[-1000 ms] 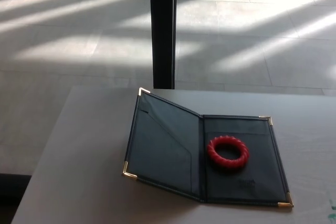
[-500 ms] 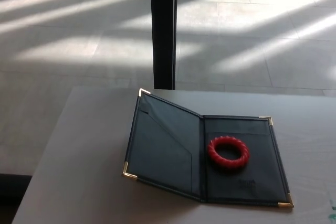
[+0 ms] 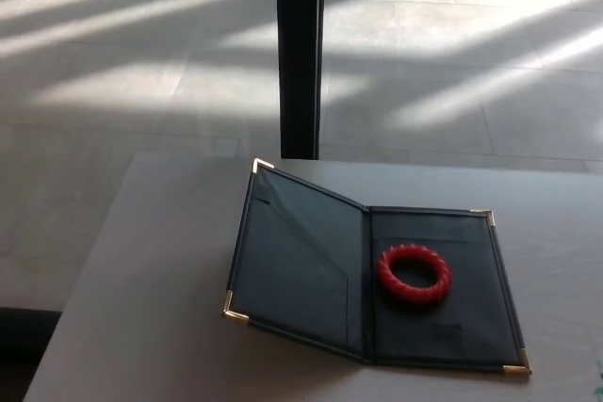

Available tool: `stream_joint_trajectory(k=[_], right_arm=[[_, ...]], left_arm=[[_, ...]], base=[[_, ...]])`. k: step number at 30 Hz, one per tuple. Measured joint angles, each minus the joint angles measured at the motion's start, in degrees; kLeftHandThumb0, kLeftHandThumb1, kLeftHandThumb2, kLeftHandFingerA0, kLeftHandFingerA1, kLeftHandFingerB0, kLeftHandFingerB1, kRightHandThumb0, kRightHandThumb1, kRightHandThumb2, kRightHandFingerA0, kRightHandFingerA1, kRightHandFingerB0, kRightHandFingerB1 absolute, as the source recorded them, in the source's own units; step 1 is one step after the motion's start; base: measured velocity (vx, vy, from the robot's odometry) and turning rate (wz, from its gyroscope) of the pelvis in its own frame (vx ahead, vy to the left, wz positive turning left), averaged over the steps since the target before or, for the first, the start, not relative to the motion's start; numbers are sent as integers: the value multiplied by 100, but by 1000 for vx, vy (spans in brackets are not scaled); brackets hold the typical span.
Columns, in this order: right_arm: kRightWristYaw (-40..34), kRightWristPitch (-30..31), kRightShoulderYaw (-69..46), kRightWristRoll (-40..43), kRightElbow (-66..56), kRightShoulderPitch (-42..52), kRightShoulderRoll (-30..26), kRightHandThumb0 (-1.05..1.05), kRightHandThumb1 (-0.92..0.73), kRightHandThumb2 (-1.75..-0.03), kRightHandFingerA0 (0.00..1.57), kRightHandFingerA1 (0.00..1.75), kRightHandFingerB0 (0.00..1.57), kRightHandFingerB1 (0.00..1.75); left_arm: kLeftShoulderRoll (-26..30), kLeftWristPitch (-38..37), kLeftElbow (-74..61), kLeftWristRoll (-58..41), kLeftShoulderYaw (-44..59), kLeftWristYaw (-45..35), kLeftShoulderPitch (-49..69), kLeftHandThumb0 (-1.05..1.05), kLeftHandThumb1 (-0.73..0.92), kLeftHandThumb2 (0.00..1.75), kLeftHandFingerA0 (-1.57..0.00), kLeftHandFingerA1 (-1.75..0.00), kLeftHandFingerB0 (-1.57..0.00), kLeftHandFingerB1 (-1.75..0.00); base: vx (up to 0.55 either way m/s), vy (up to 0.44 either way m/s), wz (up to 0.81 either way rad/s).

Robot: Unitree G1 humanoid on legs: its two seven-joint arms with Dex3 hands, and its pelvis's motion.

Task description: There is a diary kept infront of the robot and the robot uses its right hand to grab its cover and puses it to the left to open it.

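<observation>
The diary (image 3: 372, 275) lies open on the table (image 3: 141, 280), spine running away from the robot, cover (image 3: 297, 265) propped leftward, a red ring (image 3: 414, 273) inside — neither hand shows, so their state cannot be told.

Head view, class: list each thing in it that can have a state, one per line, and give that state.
Diary: open, left cover tilted up off the table, right half lying flat.
Red ring: lying flat on the diary's right half, not held.
Table: bears the diary.
Left hand: not in view.
Right hand: not in view.
</observation>
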Motion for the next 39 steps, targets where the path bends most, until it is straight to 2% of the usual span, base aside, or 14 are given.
stream_joint_trajectory(k=[5, 6, 9, 12, 13, 17, 19, 20, 21, 22, 23, 34, 35, 39], right_arm=[[4, 172, 66, 210, -166, 96, 2, -88, -92, -70, 67, 88, 53, 78], [4, 180, 75, 221, -193, 121, 2, -88, -92, -69, 67, 90, 54, 80], [7, 216, 171, 272, -332, 295, 17, -92, -92, -71, 64, 88, 52, 78], [27, 224, 317, 274, -334, 456, 27, -92, -92, -70, 62, 87, 50, 79], [29, 224, 351, 275, -334, 484, 30, -90, -70, -111, 61, 83, 54, 78], [70, 222, 398, 305, -330, 632, 54, -92, -92, -71, 62, 87, 50, 78], [76, 218, 396, 327, -315, 681, 67, -90, -69, -110, 62, 85, 54, 78], [80, 210, 396, 335, -297, 701, 70, -92, -91, -71, 64, 91, 47, 78], [86, 195, 395, 349, -291, 737, 89, -91, -92, -71, 62, 91, 47, 78], [97, 182, 394, 369, -291, 786, 114, -92, -92, -70, 63, 92, 47, 79], [103, 177, 388, 386, -292, 828, 140, -91, -92, -71, 65, 92, 49, 80], [106, 73, 389, 476, -267, 962, 248, -93, -92, -69, 69, 92, 53, 81], [107, 65, 397, 476, -251, 962, 248, -94, -92, -70, 65, 91, 51, 80], [113, 40, 435, 480, -261, 1006, 248, -92, -92, -71, 67, 92, 52, 81]], left_arm=[[-247, 26, -404, -5, -101, -62, -64, -105, 46, 138, -53, -124, -5, -90], [-265, 27, -409, 2, -131, -67, -60, -105, 92, 96, -44, -151, -37, -134], [-316, 39, -376, 23, -229, -117, 63, -104, 47, 139, -48, -122, 0, -87], [-319, 53, -327, 17, -224, -144, 221, -105, 92, 96, -48, -151, -41, -132], [-319, 55, -315, 16, -220, -144, 247, -105, 92, 100, -52, -151, -38, -130], [-319, 79, -186, -23, -44, -80, 305, -105, 92, 106, -44, -157, -38, -140], [-319, 99, -133, -31, 7, -30, 312, -105, 58, 150, -67, -136, -4, -95], [-319, 119, -117, -35, 26, -3, 312, -105, 92, 110, -39, -160, -27, -138], [-319, 133, -104, -46, 62, 14, 319, -103, 57, 149, -63, -133, 0, -92], [-316, 140, -91, -57, 96, 19, 345, -105, 92, 108, -40, -159, -28, -137], [-316, 145, -81, -66, 119, 22, 371, -103, 60, 151, -63, -133, 0, -92], [-316, 231, -76, -112, 287, 158, 430, -105, 60, 151, -76, -142, 0, -94], [-316, 231, -76, -116, 298, 157, 431, -105, 92, 106, -53, -151, -32, -125], [-317, 232, -31, -137, 399, 197, 424, -103, 63, 151, -81, -143, 0, -91]], base=[[0, 0, 0], [0, 0, 0], [0, 0, 0], [0, 0, 0], [0, 0, 0], [0, 0, 0], [0, 0, 0], [0, 0, 0], [0, 0, 0], [0, 0, 0], [0, 0, 0], [0, 0, 0], [0, 0, 0], [0, 0, 0]])
